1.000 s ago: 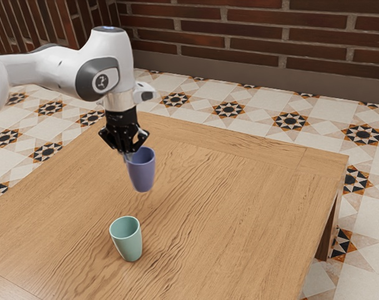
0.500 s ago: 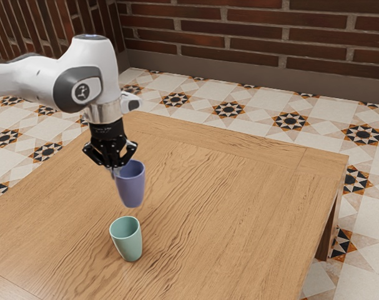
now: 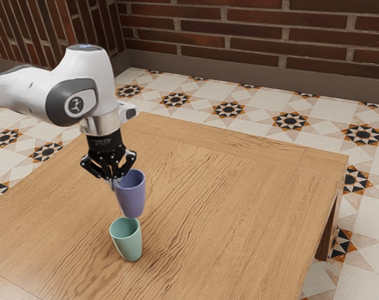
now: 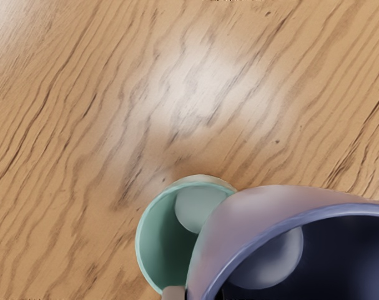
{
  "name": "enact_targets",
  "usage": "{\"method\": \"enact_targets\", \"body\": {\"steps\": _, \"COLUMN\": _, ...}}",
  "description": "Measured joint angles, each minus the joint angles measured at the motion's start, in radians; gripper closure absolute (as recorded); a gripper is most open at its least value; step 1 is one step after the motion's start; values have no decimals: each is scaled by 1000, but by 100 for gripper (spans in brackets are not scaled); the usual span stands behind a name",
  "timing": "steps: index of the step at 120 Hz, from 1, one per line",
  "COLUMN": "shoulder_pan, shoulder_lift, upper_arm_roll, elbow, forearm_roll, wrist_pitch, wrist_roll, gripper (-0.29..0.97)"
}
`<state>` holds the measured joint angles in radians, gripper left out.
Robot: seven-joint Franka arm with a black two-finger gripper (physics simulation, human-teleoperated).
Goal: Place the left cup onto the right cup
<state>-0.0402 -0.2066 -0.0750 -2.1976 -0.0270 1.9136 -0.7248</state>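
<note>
My gripper (image 3: pixel 116 181) is shut on the rim of a purple cup (image 3: pixel 130 193), which hangs upright in the air. Its base is just above the rim of a green cup (image 3: pixel 126 238) standing on the wooden table (image 3: pixel 239 206). In the wrist view the purple cup (image 4: pixel 289 244) is close under my hand and overlaps one side of the green cup's (image 4: pixel 170 240) open mouth.
The table's far edge and right edge border a patterned tile floor (image 3: pixel 289 119). A brick wall (image 3: pixel 251 31) runs along the back. My arm (image 3: pixel 45 94) comes in from the exterior view's left.
My gripper has carried the purple cup toward the exterior view's left and down, from above the table's middle to just over the green cup.
</note>
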Motion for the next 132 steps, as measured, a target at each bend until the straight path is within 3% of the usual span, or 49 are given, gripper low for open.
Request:
{"method": "enact_targets", "body": {"steps": 44, "shoulder_pan": 5, "shoulder_lift": -43, "upper_arm_roll": 0, "elbow": -54, "forearm_roll": 1, "wrist_pitch": 70, "wrist_roll": -73, "gripper": 79}}
{"method": "enact_targets", "body": {"steps": 132, "shoulder_pan": 19, "shoulder_lift": -90, "upper_arm_roll": 0, "elbow": -128, "forearm_roll": -14, "wrist_pitch": 84, "wrist_roll": -137, "gripper": 79}}
